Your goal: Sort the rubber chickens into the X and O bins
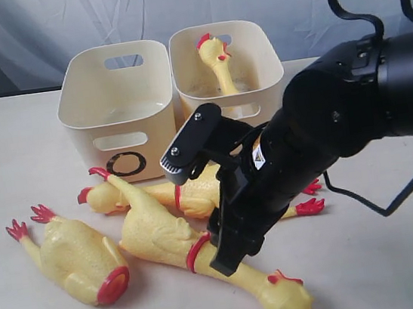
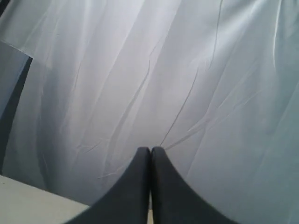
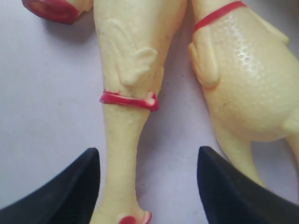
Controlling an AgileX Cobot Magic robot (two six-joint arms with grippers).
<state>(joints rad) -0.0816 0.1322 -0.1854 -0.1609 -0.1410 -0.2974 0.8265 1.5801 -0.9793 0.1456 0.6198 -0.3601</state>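
**Left claw [image 2: 150, 151] closed, empty, facing the curtain [image 2: 187, 70]; my right claw [image 3: 147, 156] part open, empty, astride a chicken [image 3: 127, 93] at the neck.**
Risk: a second chicken [image 3: 243, 84] lay just beside it with its leg by one finger [image 3: 224, 196], so closing might have nipped both, and the soft, tapering neck might have slipped. The chicken lay on the table [image 1: 10, 165] before the O bin [image 1: 116, 105], its long axis slanting from feet near that bin to head at near right. A third chicken [image 1: 217, 58] stood in the right bin [image 1: 261, 48], mark hidden.
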